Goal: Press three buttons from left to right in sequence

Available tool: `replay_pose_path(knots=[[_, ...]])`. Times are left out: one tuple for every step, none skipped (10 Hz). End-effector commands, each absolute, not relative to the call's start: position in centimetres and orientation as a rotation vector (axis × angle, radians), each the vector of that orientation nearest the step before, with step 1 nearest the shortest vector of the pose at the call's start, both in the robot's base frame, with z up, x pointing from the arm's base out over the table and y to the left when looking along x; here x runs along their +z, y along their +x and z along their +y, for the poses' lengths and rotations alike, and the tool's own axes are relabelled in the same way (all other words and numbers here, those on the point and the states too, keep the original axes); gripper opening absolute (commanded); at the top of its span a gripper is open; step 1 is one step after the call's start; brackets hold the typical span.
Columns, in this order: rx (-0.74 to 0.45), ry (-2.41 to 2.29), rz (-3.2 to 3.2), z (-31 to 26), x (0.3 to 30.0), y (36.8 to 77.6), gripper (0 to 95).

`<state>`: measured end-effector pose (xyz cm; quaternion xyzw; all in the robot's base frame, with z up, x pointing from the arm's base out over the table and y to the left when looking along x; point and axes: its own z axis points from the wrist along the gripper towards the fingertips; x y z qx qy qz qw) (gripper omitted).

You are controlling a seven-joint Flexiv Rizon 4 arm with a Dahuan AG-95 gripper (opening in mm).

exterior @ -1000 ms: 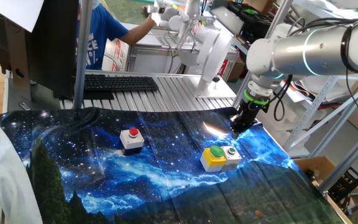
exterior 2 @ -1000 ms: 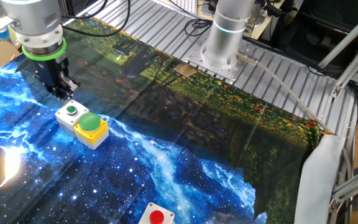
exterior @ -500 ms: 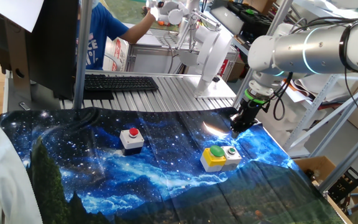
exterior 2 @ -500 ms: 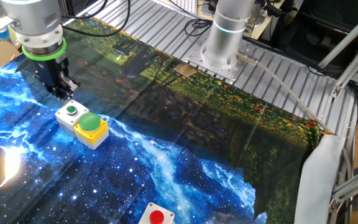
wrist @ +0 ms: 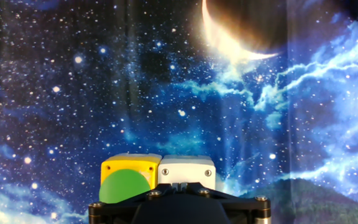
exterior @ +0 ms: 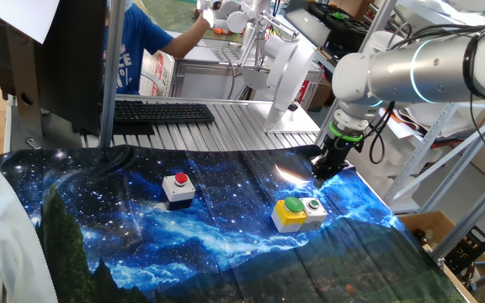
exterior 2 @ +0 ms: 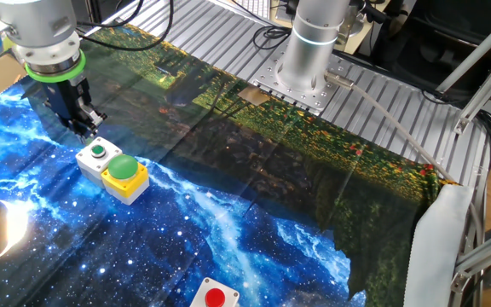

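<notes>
The red button (exterior: 180, 178) sits on its grey-white box at the left of the starry cloth, and shows in the other fixed view (exterior 2: 215, 298). The large green dome (exterior: 294, 205) on the yellow box (exterior 2: 126, 183) stands against the white box with the small green cap (exterior: 314, 204), also seen in the other fixed view (exterior 2: 98, 152). My gripper (exterior: 320, 171) hovers just behind and above the white box (wrist: 187, 169), fingertips together. In the hand view the gripper (wrist: 179, 185) hides the small cap, and the dome (wrist: 124, 186) shows to the left.
A black keyboard (exterior: 163, 111) lies on the ribbed metal table beyond the cloth. The arm's base (exterior 2: 301, 72) stands on a metal plate at the cloth's far side. A person in blue (exterior: 141, 50) is behind the table. A cardboard box (exterior: 428, 229) sits off the right edge.
The arm and gripper have shifted very slightly sideways above the white box. The buttons have not moved.
</notes>
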<state>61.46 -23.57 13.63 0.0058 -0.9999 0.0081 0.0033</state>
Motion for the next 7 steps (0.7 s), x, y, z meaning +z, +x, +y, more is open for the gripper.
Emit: replay_pose_path(knots=[[0.039, 0.020, -3.137, -23.56, 13.64, 61.36, 0.0], [0.067, 0.040, -3.141, -23.56, 13.63, 61.37, 0.0], [0.067, 0.041, -3.143, -23.55, 13.62, 61.38, 0.0], [0.073, 0.042, -3.153, -23.56, 13.56, 61.39, 0.0], [0.074, 0.046, -3.157, -23.62, 13.50, 61.42, 0.0], [0.071, 0.052, -3.163, -23.76, 13.36, 61.47, 0.0], [0.070, 0.052, -3.175, -23.80, 13.25, 61.49, 0.0]])
